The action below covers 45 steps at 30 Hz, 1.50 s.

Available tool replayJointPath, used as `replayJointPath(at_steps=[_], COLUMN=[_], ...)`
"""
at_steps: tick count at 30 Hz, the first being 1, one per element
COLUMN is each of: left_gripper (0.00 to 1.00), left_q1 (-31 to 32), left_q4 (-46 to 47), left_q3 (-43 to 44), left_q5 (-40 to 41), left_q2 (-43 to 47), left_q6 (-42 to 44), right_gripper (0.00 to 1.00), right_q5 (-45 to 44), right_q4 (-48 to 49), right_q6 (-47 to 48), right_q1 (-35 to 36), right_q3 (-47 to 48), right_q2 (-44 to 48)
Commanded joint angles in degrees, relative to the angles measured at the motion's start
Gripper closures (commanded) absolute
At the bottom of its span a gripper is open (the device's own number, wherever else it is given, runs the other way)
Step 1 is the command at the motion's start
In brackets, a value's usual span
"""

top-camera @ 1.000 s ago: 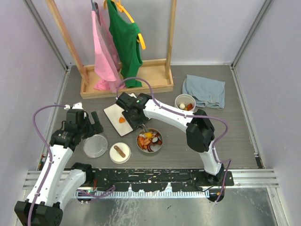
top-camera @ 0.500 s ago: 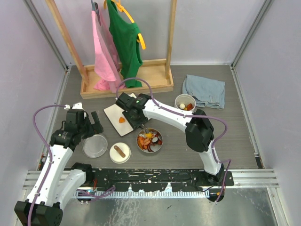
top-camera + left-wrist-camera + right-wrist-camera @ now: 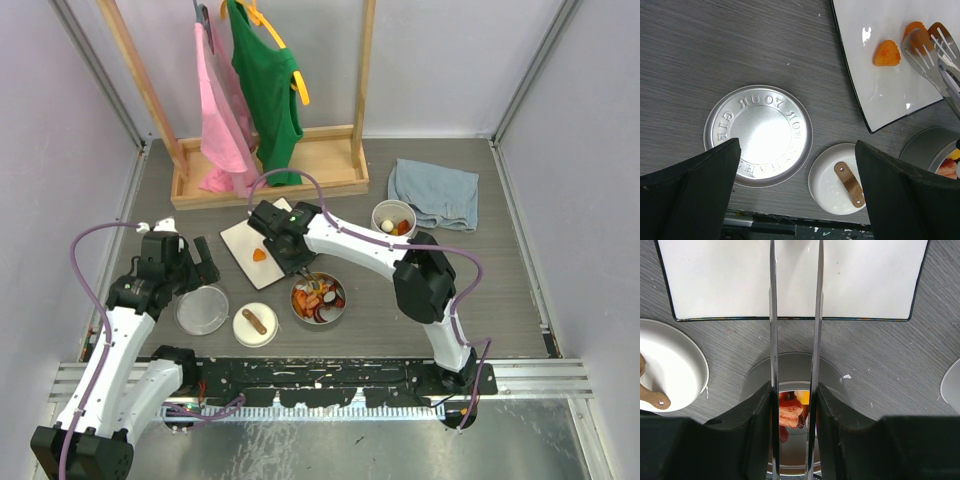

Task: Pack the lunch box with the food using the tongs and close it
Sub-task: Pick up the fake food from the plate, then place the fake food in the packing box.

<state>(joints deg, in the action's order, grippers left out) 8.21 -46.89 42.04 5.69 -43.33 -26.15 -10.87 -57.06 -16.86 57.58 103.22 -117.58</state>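
Observation:
My right gripper [image 3: 297,255] [image 3: 794,395] is shut on the slim silver tongs [image 3: 773,315], whose arms reach out over the white square plate [image 3: 865,285]. In the left wrist view the tongs' [image 3: 935,52] slotted tips sit at one orange food piece [image 3: 916,33]; a second orange piece [image 3: 887,53] lies beside it. Below my right wrist stands the lunch box's wide steel tin [image 3: 338,310] [image 3: 790,367], filled with food [image 3: 318,296]. Its flat lid [image 3: 202,310] [image 3: 758,135] lies under my open left gripper [image 3: 190,265] [image 3: 797,145]. A small white lid has a brown leather handle [image 3: 849,177].
A white cup [image 3: 393,217] with food stands at the back right, next to a folded blue cloth [image 3: 433,193]. A wooden rack [image 3: 300,160] with a pink and a green garment stands at the back. Grey walls close in both sides.
My right gripper has squeezed the tongs narrower and shifted slightly over the plate. The left arm has not moved.

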Motion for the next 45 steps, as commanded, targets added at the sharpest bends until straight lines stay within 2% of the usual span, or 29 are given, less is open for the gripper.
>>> replayJointPath(at_steps=[1,6,20,23,31,45], left_gripper=[0.02,0.02,0.02,0.02,0.02,0.02], left_q1=[-0.2,-0.3,-0.2,-0.2,-0.2,-0.2], left_q4=[2.5,2.8,2.6,2.6,2.6,2.5], left_q3=[0.3,0.1,0.2,0.2,0.2,0.3], left_q5=[-0.4,-0.4,-0.3,-0.4,-0.5,-0.6], left_q2=[-0.2,-0.1,0.2,0.1,0.2,0.4], left_q6=[0.3,0.3,0.4,0.4,0.3,0.3], right_gripper=[0.60,0.61,0.61,0.61,0.60,0.60], right_q5=[-1.2,-3.4,-2.2,1.4,6.6,10.7], right_q4=[1.7,2.0,2.7,3.0,3.3,-4.0], right_q6=[-0.5,-1.0,-2.8,-3.5,-4.9,-6.7], right_q1=[-0.1,-0.3,-0.7,-0.7,-0.6,-0.6], right_q3=[-0.2,-0.8,-3.8,-5.2,-14.8,-28.9], right_q2=[4.9,6.0,14.0,16.9,27.7,43.1])
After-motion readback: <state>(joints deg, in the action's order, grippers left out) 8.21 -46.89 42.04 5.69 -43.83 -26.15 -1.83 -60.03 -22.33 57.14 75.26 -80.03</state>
